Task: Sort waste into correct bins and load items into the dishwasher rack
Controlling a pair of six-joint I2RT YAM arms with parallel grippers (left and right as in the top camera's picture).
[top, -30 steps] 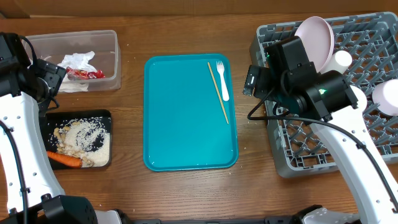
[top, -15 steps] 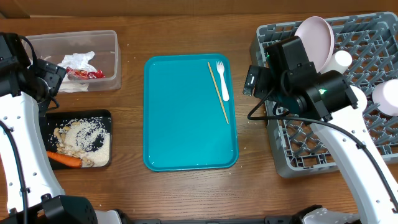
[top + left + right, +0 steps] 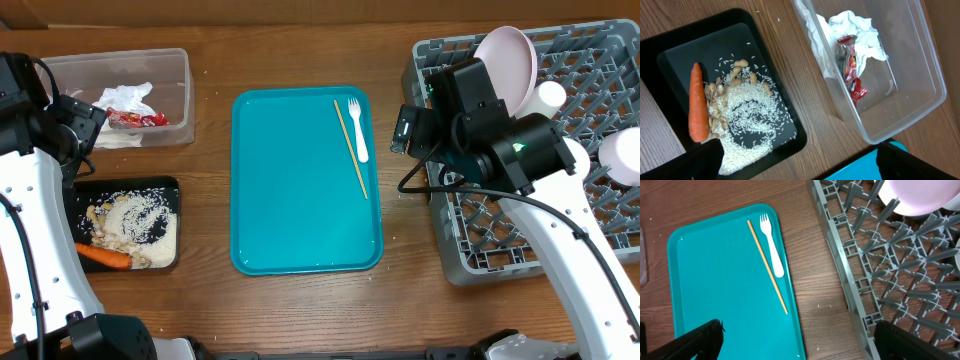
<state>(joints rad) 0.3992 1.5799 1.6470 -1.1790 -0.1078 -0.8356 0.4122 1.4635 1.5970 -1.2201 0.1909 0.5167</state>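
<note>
Nothing has moved over the last second: both arms hang just where they were, so no step of the task has advanced. Right gripper (image 3: 797, 329) hovers with its fingers spread wide and nothing between them, over the left edge of the grey dishwasher rack (image 3: 850, 280), beside the teal tray. Ahead of it on that tray lie the white plastic fork (image 3: 771, 245) and the thin wooden stick (image 3: 767, 267), close beside each other, the only items not yet loaded. A plate (image 3: 505, 65) leans in the rack, with a cup (image 3: 548, 97) and a bowl (image 3: 622, 155) nearby. Left gripper (image 3: 797, 152), equally spread and empty, hangs above the table between the black tray (image 3: 675, 60) and the clear tub (image 3: 912, 55). The black tray holds a carrot (image 3: 698, 102), peanuts (image 3: 715, 97) and rice (image 3: 752, 127); the tub holds crumpled napkins (image 3: 850, 22) and a red wrapper (image 3: 852, 65). Waste sorting looks finished; the pause likely comes ahead of a reach for the fork or stick
</note>
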